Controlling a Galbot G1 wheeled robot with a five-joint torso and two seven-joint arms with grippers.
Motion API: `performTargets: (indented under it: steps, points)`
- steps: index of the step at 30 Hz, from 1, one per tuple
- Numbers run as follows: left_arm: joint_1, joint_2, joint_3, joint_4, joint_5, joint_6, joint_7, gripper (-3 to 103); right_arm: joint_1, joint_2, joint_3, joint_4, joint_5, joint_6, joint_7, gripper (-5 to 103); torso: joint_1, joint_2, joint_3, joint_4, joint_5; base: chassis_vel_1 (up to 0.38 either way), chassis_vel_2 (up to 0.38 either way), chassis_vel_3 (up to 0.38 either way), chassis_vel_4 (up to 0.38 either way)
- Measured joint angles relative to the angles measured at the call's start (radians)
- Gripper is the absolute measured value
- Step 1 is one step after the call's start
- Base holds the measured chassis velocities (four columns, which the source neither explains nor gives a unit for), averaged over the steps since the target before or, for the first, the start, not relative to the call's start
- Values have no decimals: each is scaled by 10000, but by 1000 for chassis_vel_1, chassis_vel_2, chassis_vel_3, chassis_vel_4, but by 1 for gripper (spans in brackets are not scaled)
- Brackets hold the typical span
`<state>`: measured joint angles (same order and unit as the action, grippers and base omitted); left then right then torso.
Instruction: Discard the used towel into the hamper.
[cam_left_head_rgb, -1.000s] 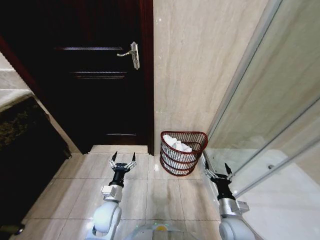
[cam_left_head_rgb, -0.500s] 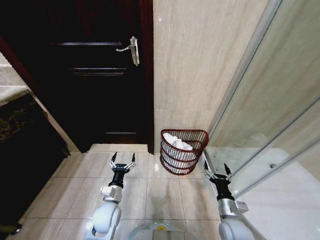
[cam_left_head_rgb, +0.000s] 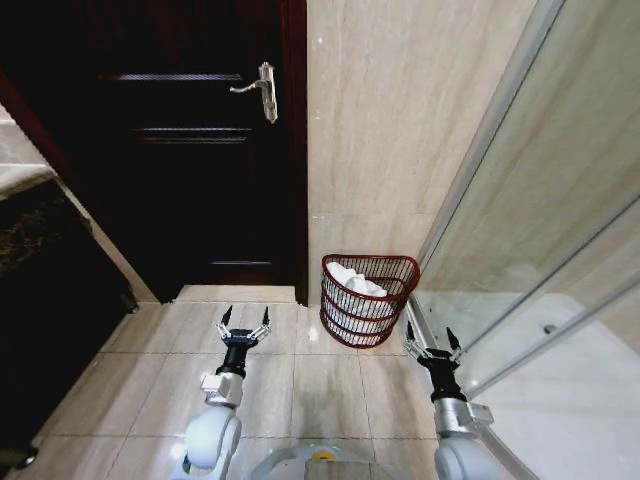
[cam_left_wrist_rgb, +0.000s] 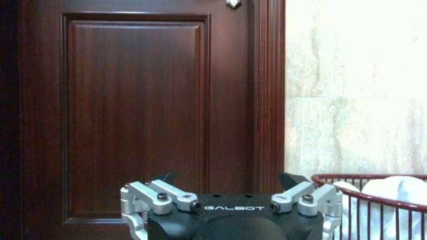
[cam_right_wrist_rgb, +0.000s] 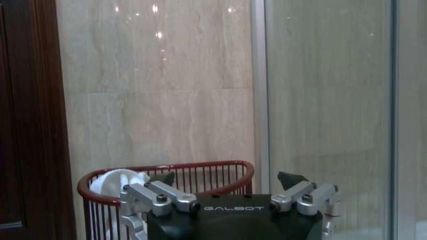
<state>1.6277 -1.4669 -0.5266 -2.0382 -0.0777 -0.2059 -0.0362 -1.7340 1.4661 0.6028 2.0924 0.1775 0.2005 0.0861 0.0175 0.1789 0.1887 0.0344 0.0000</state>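
The hamper, a round reddish-brown slatted basket, stands on the tiled floor against the beige wall, between the door and the glass screen. A white towel lies crumpled inside it; its top also shows as the towel over the rim and the towel behind the slats. My left gripper hovers open and empty over the floor, to the left of the hamper. Just right of the hamper, my right gripper is open and empty too.
A dark wooden door with a silver handle is shut at the left. A glass shower screen runs along the right. A dark counter lines the far left. Pale floor tiles lie between my arms.
The whole head view has shifted slightly: door handle and hamper sit a little higher in the picture. Both grippers stay open and empty, and the towel stays in the hamper.
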Motion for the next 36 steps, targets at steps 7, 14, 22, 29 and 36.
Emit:
performTargets:
  steps: [7,14,22,29,36]
  points:
    - [-66,-39,60,46,11,-162,-209,100,17,0,-25,-35,-83,89,25,100,-24,-97,-73,0,0,0,0,0,0]
    - [-53,-99,87,44,25,-181,-229,100,49,6,-104,-144,-274,140,166,100,-23,-91,-67,0,1,0,0,0,0]
    - [32,-120,49,11,35,-244,-241,100,26,12,-282,-158,-477,173,201,100,-13,-57,-44,-1,0,13,16,-11,-14]
    - [112,-141,12,-29,40,-343,-275,100,7,12,-416,-142,-672,185,211,100,-5,-35,-29,0,0,66,61,-56,-53]
    - [228,-160,11,-44,70,-417,-339,100,-87,-33,-487,-142,-807,233,188,100,-2,-19,-20,0,0,61,66,-59,-60]
